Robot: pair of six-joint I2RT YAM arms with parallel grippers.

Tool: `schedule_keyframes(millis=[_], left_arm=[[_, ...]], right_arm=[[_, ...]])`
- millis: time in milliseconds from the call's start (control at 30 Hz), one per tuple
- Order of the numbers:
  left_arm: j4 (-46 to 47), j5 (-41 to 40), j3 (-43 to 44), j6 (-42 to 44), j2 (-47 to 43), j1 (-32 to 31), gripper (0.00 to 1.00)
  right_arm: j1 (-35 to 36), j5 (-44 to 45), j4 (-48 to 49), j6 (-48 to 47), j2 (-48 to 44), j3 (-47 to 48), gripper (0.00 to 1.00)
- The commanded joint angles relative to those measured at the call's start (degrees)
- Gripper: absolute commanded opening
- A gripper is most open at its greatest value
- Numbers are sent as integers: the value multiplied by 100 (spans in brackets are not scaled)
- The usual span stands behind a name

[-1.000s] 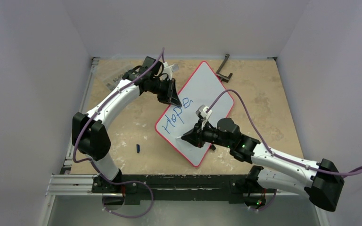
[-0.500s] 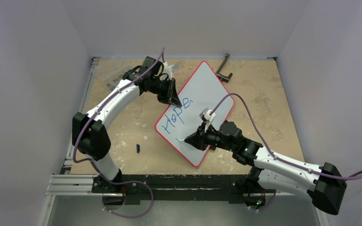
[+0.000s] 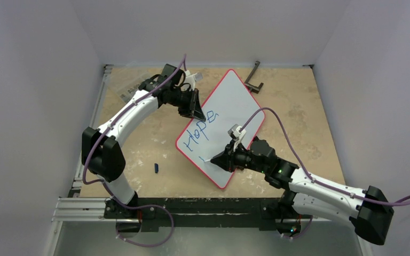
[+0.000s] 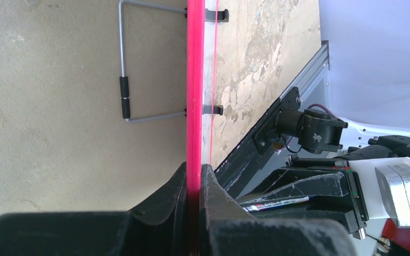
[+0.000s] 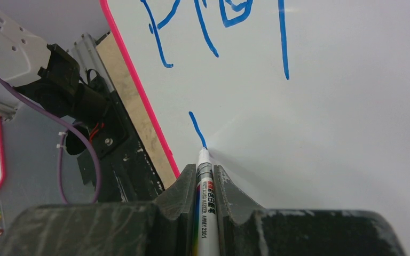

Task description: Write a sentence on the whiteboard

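Observation:
The whiteboard (image 3: 232, 101) lies slanted on the table, white with a thin red rim. Blue lettering of the sentence (image 3: 201, 129) reads "Hope" along its left side. My left gripper (image 3: 196, 111) is shut on the board's upper left rim, and the left wrist view shows the red rim (image 4: 195, 80) pinched in that gripper (image 4: 194, 173). My right gripper (image 3: 217, 158) is shut on a white marker (image 5: 204, 208) over the board's lower part. The marker's tip touches the whiteboard (image 5: 331, 117) at the end of a short blue stroke (image 5: 196, 128) below "Hope".
A small blue cap (image 3: 156, 168) lies on the table left of the board. A black bracket (image 3: 253, 77) sits at the back, and a clear plastic packet (image 3: 124, 89) at the back left. A wire stand (image 4: 124, 98) hangs under the board. The arms' rail (image 3: 192, 205) runs along the near edge.
My right gripper has shifted slightly toward the near edge with the marker, and a short blue stroke has appeared below "Hope". The left arm and the board have not moved.

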Motion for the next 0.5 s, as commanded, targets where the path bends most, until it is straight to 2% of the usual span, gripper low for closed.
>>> schedule_keyframes(millis=[0, 467], left_arm=[[-2, -473, 187, 109, -268, 35, 0], [-2, -472, 187, 104, -284, 30, 0]], right_arm=[[5, 286, -276, -55, 210, 100, 0], [10, 374, -143, -227, 702, 745, 0]])
